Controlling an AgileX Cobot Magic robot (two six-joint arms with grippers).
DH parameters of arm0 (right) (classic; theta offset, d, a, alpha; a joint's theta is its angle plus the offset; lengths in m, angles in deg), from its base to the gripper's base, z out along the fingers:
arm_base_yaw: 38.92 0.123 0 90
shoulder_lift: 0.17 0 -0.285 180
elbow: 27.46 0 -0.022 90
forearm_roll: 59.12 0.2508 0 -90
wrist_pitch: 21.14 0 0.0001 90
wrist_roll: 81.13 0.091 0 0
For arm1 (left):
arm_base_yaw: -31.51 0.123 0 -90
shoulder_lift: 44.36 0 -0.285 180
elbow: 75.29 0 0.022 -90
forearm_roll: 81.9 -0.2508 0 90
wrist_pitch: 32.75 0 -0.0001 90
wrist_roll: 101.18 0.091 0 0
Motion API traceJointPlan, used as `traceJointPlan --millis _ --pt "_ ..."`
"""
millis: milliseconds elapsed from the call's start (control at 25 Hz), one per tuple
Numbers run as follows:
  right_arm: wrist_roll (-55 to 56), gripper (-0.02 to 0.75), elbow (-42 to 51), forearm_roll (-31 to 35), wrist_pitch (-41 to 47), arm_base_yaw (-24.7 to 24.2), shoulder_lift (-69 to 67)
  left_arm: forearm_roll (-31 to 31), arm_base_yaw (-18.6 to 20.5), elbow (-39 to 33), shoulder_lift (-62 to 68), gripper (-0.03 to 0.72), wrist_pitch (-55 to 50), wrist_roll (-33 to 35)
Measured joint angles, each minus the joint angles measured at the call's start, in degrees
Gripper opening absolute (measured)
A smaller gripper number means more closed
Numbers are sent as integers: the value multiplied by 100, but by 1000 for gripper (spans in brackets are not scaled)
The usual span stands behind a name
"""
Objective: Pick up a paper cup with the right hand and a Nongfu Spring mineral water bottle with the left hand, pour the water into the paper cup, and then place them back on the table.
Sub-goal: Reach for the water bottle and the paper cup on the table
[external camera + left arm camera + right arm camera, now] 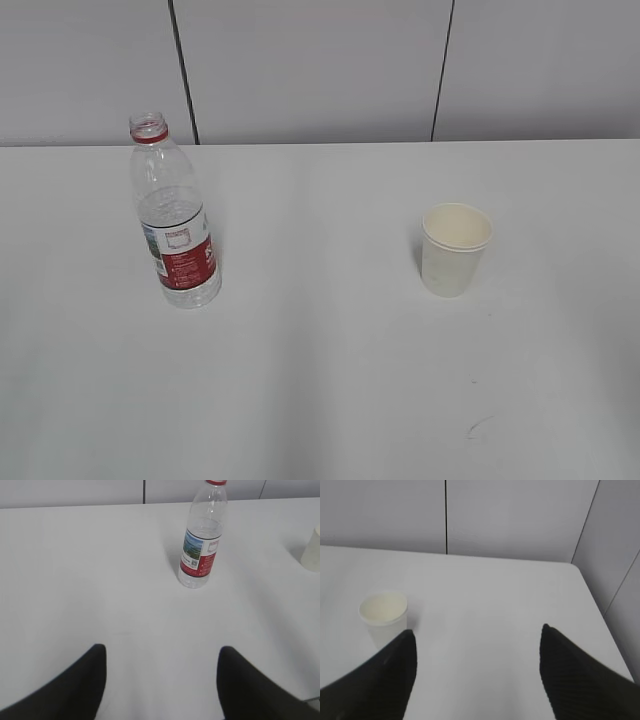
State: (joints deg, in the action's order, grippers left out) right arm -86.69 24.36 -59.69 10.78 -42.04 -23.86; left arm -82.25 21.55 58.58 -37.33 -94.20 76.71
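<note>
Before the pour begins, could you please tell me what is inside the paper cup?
The paper cup shows only a bare cream inner wall, nothing inside that I can see. Its bottom is hidden by the rim in the exterior view.

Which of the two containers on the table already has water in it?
The bottle: clear, capless, with a red neck ring and a water line visible just above its label. The paper cup shows only a dry cream inside. Both stand upright on the table.
</note>
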Motion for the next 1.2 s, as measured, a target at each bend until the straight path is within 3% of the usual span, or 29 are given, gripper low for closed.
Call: traceJointPlan --millis 240,400,760,1000,1200 --pt "0 564 0 -53 -1866 0 -982 -12 0 18 0 400 13 0" --pt "-2 564 0 -92 -2521 0 -1546 -26 0 106 0 393 434 0" --pt "-1 564 0 -72 -3608 0 -2559 -20 0 -102 236 393 4349 211" --pt "-1 564 0 158 -3972 0 -3176 -43 0 -646 1294 386 5265 289" --pt "82 564 0 185 -5026 0 -3874 -145 0 -1233 2050 384 6587 288"
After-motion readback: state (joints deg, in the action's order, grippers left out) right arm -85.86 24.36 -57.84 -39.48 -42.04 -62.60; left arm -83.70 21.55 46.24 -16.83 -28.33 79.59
